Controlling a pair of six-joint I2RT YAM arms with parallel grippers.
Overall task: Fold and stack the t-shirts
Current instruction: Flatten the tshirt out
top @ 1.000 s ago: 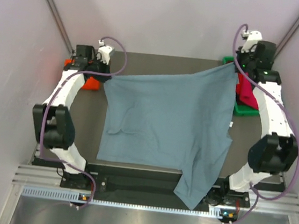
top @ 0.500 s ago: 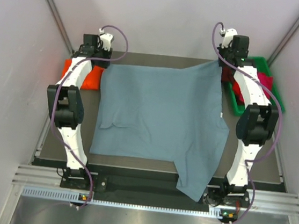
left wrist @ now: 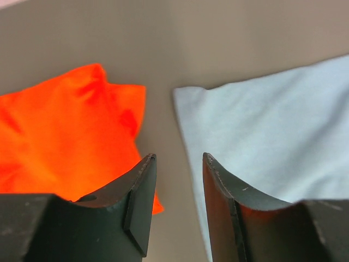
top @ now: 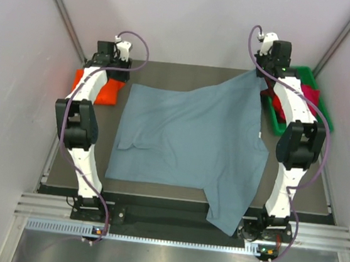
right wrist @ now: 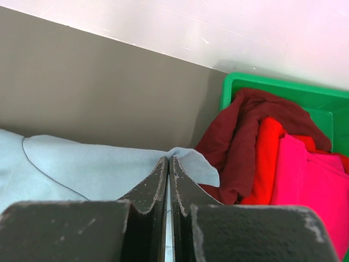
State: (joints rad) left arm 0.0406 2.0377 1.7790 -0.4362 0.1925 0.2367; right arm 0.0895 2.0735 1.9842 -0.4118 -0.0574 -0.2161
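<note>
Slate blue-grey cloth t-shirt (top: 193,139) spread over dark table (top: 169,73), hem past near edge. My left gripper (left wrist: 178,158): jaws apart, empty, above shirt's far-left corner. My right gripper (right wrist: 168,161): clamped on far-right corner.

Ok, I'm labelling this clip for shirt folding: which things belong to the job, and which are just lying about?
Job:
blue-grey t-shirt
orange-red t-shirt
maroon garment
pink garment

Lying about:
green bin, holding the maroon and pink garments
table
</note>
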